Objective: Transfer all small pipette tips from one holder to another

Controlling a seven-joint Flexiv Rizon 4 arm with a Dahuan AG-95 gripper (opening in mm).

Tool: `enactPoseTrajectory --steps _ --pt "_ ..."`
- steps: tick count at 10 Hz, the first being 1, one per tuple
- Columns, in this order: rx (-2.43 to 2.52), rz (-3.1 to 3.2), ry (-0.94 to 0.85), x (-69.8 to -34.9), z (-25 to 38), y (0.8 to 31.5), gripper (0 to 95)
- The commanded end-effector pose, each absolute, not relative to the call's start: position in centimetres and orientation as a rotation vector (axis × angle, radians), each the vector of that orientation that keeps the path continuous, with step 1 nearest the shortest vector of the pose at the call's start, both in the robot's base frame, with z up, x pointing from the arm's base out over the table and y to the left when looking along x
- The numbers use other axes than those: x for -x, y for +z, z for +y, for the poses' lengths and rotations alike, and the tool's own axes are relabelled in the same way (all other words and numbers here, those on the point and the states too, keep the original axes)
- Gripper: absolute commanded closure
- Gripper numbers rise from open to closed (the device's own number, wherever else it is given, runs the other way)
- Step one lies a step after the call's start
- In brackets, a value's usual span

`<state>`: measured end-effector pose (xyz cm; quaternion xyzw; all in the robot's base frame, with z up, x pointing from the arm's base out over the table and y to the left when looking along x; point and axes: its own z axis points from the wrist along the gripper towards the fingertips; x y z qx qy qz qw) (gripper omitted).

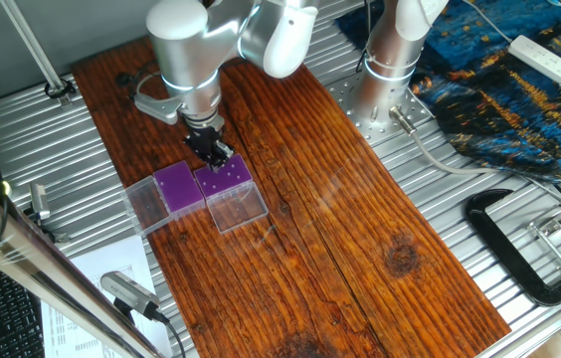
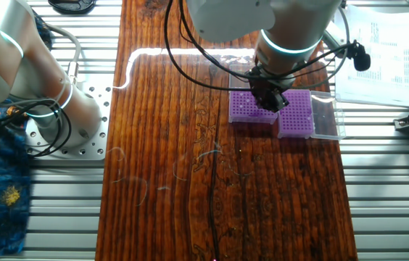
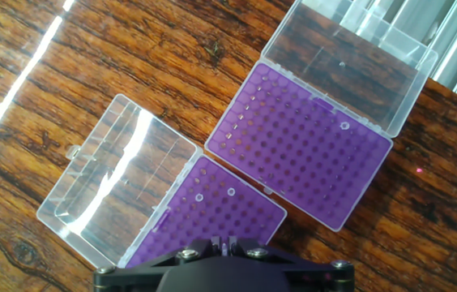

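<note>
Two holders with purple perforated tops lie side by side on the wooden board, clear lids folded open. In the hand view the near holder carries two small pipette tips, and the far holder carries one tip near its lid hinge. My gripper hangs just above the near holder's edge. Its jaws are close together, with a pale tip pinched between them. From the fixed views the gripper stands over the holders.
The open lids stick out beside the holders. A black clamp, a power strip and a blue cloth lie on the ribbed metal table to the right. Papers lie near the board.
</note>
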<state>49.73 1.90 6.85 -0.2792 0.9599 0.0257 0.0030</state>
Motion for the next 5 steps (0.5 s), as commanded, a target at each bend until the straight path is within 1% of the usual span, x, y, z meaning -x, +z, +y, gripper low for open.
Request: enactPoseTrajectory --steps 1,5 --pt "0.876 3.019 0.082 -49.73 1.92 6.86 76.0" --pt "0.871 3.022 0.078 -49.99 1.98 7.2 76.0"
